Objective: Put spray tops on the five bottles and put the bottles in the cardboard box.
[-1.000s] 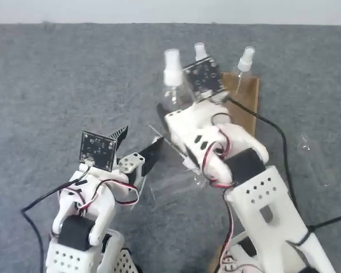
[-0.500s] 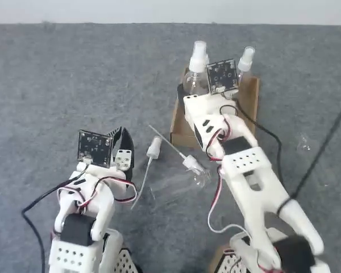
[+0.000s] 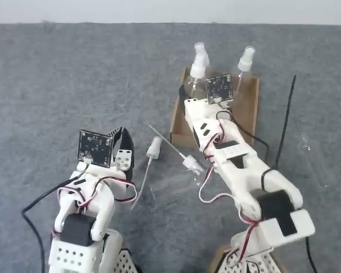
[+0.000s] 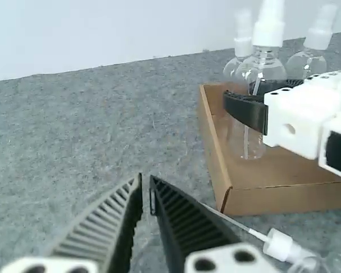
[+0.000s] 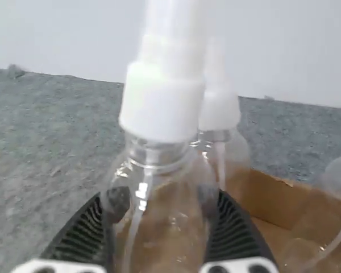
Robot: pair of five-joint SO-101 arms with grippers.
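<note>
Ok, near end first. The left gripper (image 4: 146, 181) sits well above the grey mat (image 3: 74, 74), jaws all but together, nothing in them. Just to its right, a loose spray top (image 3: 154, 148) lies on the mat, dip tube trailing back toward the arm. A second spray top (image 3: 192, 164) lies beside an uncapped bottle (image 3: 173, 183) that's on its side.

Beyond that is the cardboard box (image 3: 249, 108). The right gripper (image 5: 159, 219) is clamped on the held bottle (image 5: 159, 187), capped and upright, fingers on the belly, on the box's left side. Another capped bottle (image 5: 230, 151) stands right behind it. The far bottle (image 3: 247, 57) is at the box's far right.

Step in hand, as I read it, is setting the held bottle down in the box.
- Lower until the base is on the cardboard.
- Keep it vertical.
- Spread the jaws enough to clear the belly.
- Back out toward the near side, not up past the spray head.
- The neighbour is tight behind, so no forward drift.

Poor visibility:
- I can't tell if the base already touches the box floor. The base shows in the left wrist view, contact unclear, and the arm blocks it from above.
- The clear shape (image 3: 304, 145) right of the box is possibly the fifth bottle, not sure.
- Whether the held top is fully seated can't be confirmed.
</note>
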